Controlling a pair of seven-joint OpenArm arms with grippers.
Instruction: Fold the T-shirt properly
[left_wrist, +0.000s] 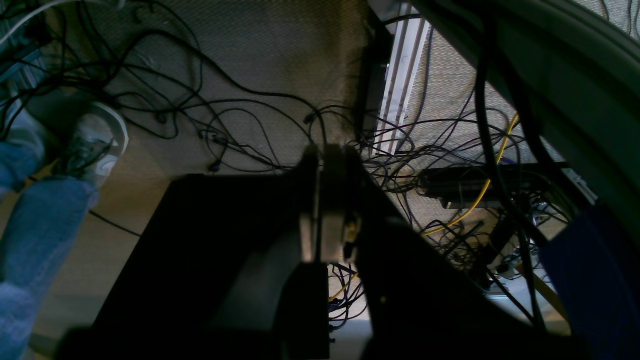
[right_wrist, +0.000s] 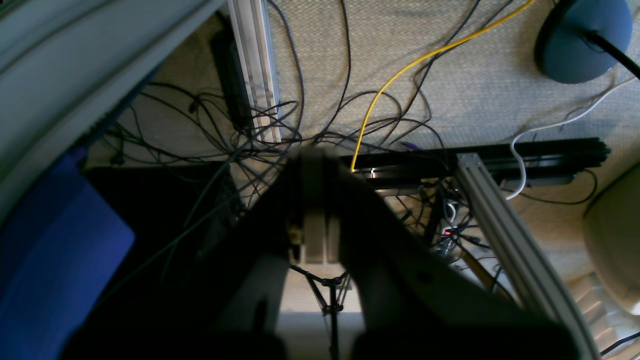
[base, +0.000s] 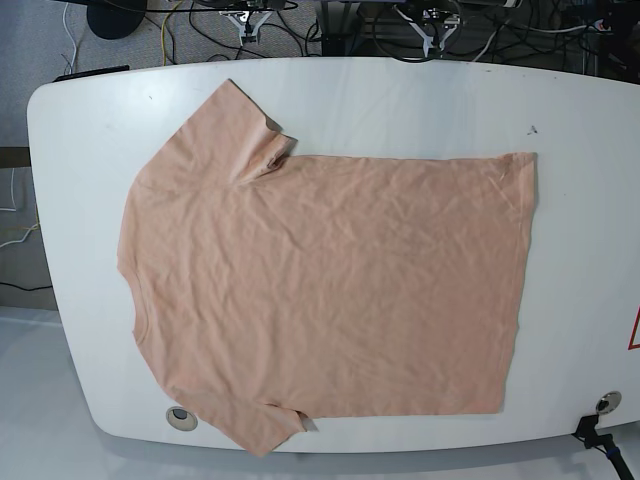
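- the t-shirt (base: 320, 300) lies flat, spread on the white table (base: 580, 200), plain side up, no fold made.
- left gripper (left_wrist: 327, 200) and right gripper (right_wrist: 315, 210) are both closed, empty, hanging beside the table above floor cables.
- risk: a shallow pinch takes one layer only, so the fold drags wrinkles.

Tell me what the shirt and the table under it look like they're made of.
The T-shirt looks like soft knit fabric, probably cotton: matte peach, with fine wrinkles all over. The table looks like a hard, smooth white board, perhaps laminate or painted wood: even, faintly glossy, with a rounded edge.
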